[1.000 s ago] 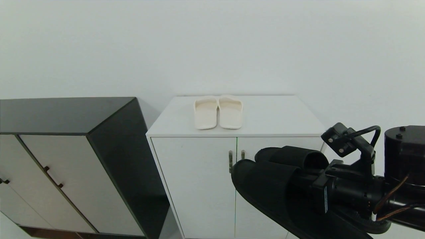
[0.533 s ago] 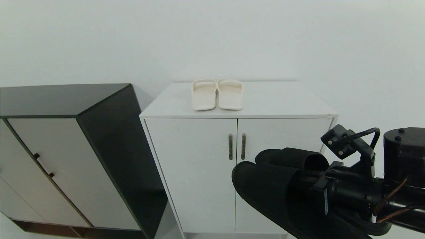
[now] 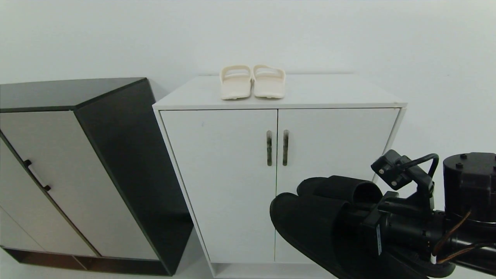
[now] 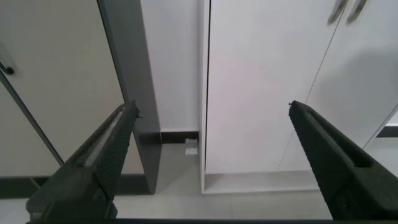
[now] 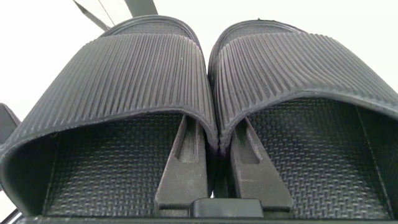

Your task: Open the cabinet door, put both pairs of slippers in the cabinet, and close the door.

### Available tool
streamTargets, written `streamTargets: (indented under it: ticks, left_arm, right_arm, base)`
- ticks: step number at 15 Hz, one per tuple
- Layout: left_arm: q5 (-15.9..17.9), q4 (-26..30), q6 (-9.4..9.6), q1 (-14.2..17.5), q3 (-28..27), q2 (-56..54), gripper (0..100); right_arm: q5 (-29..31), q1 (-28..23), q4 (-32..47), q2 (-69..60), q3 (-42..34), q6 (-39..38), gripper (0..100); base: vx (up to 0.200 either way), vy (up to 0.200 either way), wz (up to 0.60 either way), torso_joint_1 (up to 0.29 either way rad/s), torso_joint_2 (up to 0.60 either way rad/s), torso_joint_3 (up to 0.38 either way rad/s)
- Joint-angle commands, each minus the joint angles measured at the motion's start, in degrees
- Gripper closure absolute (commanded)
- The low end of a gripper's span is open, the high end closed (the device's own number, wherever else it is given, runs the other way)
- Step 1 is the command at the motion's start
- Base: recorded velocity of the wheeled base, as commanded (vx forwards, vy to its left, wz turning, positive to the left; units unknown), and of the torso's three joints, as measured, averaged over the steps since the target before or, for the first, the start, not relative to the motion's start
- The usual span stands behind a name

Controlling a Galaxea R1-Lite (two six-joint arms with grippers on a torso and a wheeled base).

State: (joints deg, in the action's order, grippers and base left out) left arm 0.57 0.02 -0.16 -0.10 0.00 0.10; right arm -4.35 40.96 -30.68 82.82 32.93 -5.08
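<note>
The white cabinet (image 3: 217, 174) stands ahead with both doors closed, its two handles (image 3: 276, 147) side by side at the middle. A cream pair of slippers (image 3: 252, 81) rests on its top. In front of the right door, low, my right gripper (image 3: 366, 213) is shut on a black pair of slippers (image 3: 310, 217), one finger (image 5: 181, 163) inside each slipper, pinching the two inner walls together (image 5: 214, 93). My left gripper (image 4: 211, 149) hangs open, low before the cabinet's left door (image 4: 261, 87), holding nothing.
A black cabinet (image 3: 116, 155) with pale doors stands close to the left of the white one, with a narrow gap (image 4: 177, 68) between them. A plain white wall is behind. Pale floor (image 4: 180, 193) shows under the left gripper.
The head view has shifted: both cabinets now sit higher in the picture and show more of their fronts. The right gripper still holds the black slippers the same way.
</note>
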Motion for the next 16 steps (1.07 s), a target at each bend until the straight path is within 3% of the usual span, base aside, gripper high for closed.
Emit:
streamTargets:
  ticks: [1, 6, 7, 9, 10, 11, 12, 13, 15, 16]
  left_arm:
    - [0.04, 0.06, -0.02, 0.01, 0.0, 0.08, 0]
    - [0.22, 0.06, 1.04, 0.01, 0.0, 0.69, 0]
    - [0.83, 0.06, 2.62, -0.08, 0.0, 0.52, 0]
    - [1.54, 0.06, 3.32, -0.08, 0.0, 0.43, 0]
    - [1.71, -0.11, 5.52, -0.08, 0.0, 0.34, 0]
    - [2.15, -0.38, 5.7, -0.08, -1.93, 1.84, 0]
    - [3.73, -0.46, 3.59, -0.17, -7.65, 7.2, 0]
    - [6.55, -0.55, 0.16, -0.17, -12.92, 12.73, 0]
    - [13.4, -2.31, -0.02, -0.17, -16.52, 23.63, 0]
    - [16.3, -6.35, 0.16, -0.25, -16.7, 28.73, 0]
  right_arm:
    - [-0.04, 0.26, -0.08, 0.23, -0.06, -0.01, 100]
    - [-0.13, 0.52, 0.01, 0.15, -0.06, -0.01, 100]
    - [-0.13, 0.52, 0.01, 0.23, -0.06, -0.01, 100]
    - [-1.1, 0.52, -0.08, 0.23, -0.5, -0.01, 100]
    - [-1.19, 0.7, -0.08, 0.15, -0.67, -0.01, 100]
    - [-1.19, 0.7, -0.17, 0.23, -0.67, -0.01, 100]
    - [-1.19, 0.7, -0.08, 0.23, -0.67, -0.01, 100]
    - [-1.19, 0.79, -0.08, 0.32, -0.93, -0.01, 100]
    - [-1.1, 0.79, -0.52, 0.5, -1.2, 0.07, 100]
    - [-0.83, 0.7, -0.61, 0.32, -1.37, 0.07, 100]
  base:
    - [0.0, 0.0, 0.0, -0.115, 0.47, 0.339]
    - [0.0, 0.0, 0.0, -0.082, 0.45, 0.36]
    - [0.0, 0.0, 0.0, -0.036, 0.45, 0.393]
    - [0.0, 0.0, 0.0, -0.024, 0.4, 0.378]
    - [0.0, 0.0, 0.0, -0.002, 0.21, 0.203]
    - [0.0, 0.0, 0.0, 0.007, 0.12, 0.115]
    - [0.0, 0.0, 0.0, 0.002, 0.08, 0.041]
    - [0.0, 0.0, 0.0, 0.007, 0.04, 0.051]
    - [0.0, 0.0, 0.0, 0.0, 0.0, 0.0]
    - [0.0, 0.0, 0.0, 0.0, 0.0, 0.0]
